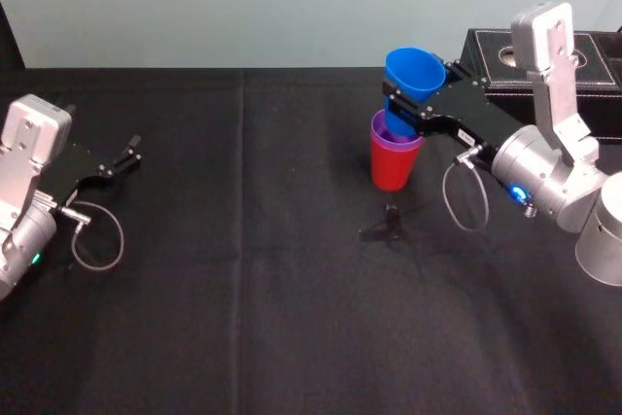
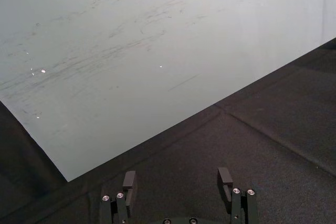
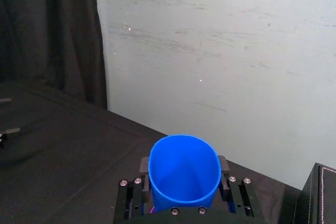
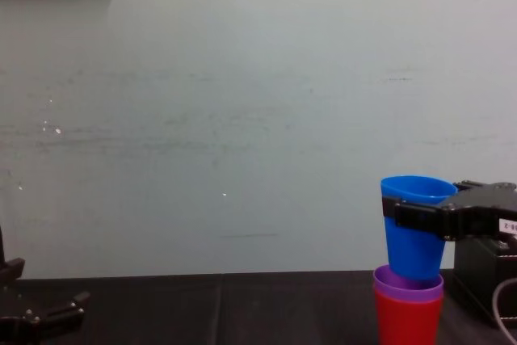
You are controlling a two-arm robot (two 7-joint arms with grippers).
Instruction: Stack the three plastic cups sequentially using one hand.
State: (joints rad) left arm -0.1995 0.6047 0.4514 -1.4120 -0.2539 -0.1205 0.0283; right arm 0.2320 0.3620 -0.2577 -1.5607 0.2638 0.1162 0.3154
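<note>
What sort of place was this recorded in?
Likely a robotics lab or test bench, not a home: a black-draped table, a bare pale wall behind it, and staged props, namely a red cup, purple cup, blue cup and black box.

Tapered smooth plastic cups counted: three, namely one blue cup (image 1: 413, 73), one purple cup (image 1: 398, 146) and one red cup (image 1: 394, 172). Black leather-look box with white stitching (image 1: 491, 63): one. Black two-jawed grippers on light grey wrist housings: two, the left gripper (image 1: 131, 150) and the right gripper (image 1: 406, 106). Black cloth-covered table (image 1: 243, 289): one.
</note>
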